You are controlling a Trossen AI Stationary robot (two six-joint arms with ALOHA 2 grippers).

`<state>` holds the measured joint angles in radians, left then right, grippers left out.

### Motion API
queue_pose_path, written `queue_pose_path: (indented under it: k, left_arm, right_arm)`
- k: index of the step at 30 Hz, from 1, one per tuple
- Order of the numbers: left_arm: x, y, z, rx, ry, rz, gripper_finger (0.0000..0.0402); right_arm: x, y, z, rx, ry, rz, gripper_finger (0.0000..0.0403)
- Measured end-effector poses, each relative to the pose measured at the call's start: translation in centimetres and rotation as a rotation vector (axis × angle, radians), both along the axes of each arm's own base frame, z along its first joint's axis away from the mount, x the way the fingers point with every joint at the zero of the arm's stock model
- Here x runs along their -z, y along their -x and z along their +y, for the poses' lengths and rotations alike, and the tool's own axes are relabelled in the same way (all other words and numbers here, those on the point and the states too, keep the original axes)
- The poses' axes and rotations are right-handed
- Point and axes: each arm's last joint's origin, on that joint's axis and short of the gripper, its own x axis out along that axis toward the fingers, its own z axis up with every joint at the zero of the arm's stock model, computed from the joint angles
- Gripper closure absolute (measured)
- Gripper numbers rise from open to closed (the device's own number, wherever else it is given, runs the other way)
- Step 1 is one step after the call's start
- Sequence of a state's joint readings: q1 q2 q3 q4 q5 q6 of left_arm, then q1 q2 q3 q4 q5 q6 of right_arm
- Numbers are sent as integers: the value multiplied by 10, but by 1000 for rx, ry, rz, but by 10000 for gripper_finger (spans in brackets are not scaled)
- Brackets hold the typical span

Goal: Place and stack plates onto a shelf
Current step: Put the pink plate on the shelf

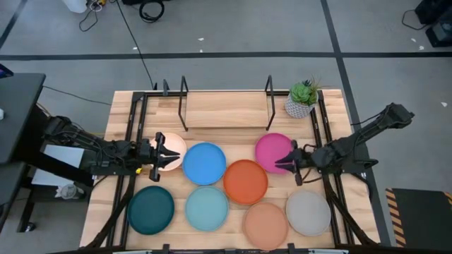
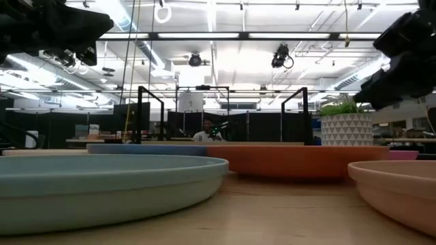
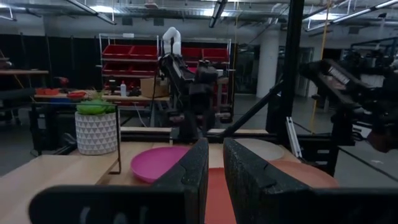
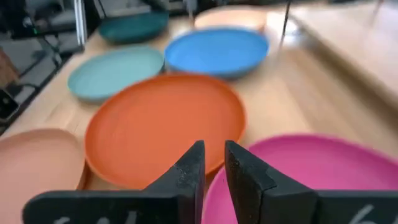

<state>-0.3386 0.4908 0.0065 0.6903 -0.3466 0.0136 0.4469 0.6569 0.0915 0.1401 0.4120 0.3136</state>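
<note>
The wooden surface [image 1: 233, 120] carries everything; at its far edge stands the shelf [image 1: 226, 109], a light board between thin black upright loops, with no plate on it; a small potted plant [image 1: 302, 99] sits just beside the shelf's right end.

All eight plates lie flat on the surface in front of the shelf; the back row holds the cream-pink plate [image 1: 174, 147], the blue plate [image 1: 205, 163] and the magenta plate [image 1: 272, 152]; the orange plate [image 1: 246, 181] sits between blue and magenta, slightly nearer; the front row runs dark teal [image 1: 151, 209], light blue [image 1: 207, 208], peach [image 1: 265, 225], grey [image 1: 308, 212].

The left gripper [image 1: 159, 152] hangs over the cream-pink plate, its fingers [image 3: 193, 171] drawn close with only a thin gap and nothing between them; the right gripper [image 1: 290, 158] is at the near edge of the magenta plate, fingers [image 4: 189, 171] narrowly parted above its rim; whether they touch the plate cannot be told.
</note>
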Motion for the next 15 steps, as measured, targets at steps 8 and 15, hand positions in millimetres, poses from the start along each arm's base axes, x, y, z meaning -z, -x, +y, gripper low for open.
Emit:
queue_pose_path:
  k: [8, 15]
  left_arm:
    - [2, 0, 0, -2, -18, 25, 347]
    - [3, -1, 0, -9, -58, 31, 347]
  right_arm:
    - [-9, -38, 28, -45, 144, 235, 334]
    - [-21, -66, 38, 66, 284, 619, 305]
